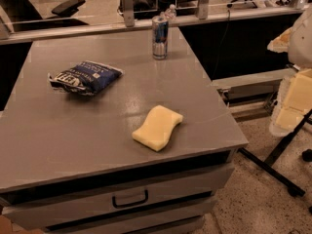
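**A:** What comes first, nearest the front?

**B:** Under the front edge of the grey worktop (63, 135) there is a grey drawer front (73, 208) with a dark bar handle (130, 199). On top, near the front right corner, a pale yellow, waisted foam sponge (157, 127) lies flat. It is slanted, with one end toward the right edge.

**A:** And the gripper?

**B:** The gripper (290, 108) is a pale, yellowish-white shape at the right border of the view. It is off the worktop, past its right edge and above the speckled floor (253, 199). Whether it is open or closed I cannot tell. The sponge is the thing nearest to it, but the two are well apart.

**A:** What lies between them?

**B:** The bare right-hand strip of the worktop and its right edge. Lower down, black stand legs (273, 162) slant across the floor beneath the gripper.

**A:** Farther back?

**B:** A crumpled dark blue foil snack bag (85, 77) with white lettering lies toward the left edge, about midway back. Close to the back edge stands an upright blue-and-silver drinks can (159, 37). A clear plastic bottle (169, 11) is just behind it, partly hidden by it.

**A:** And beyond the worktop?

**B:** A grey rail with upright posts (127, 6) runs along behind the back edge. Past it are black office chairs (68, 6). To the right there is a low grey shelf (248, 79).
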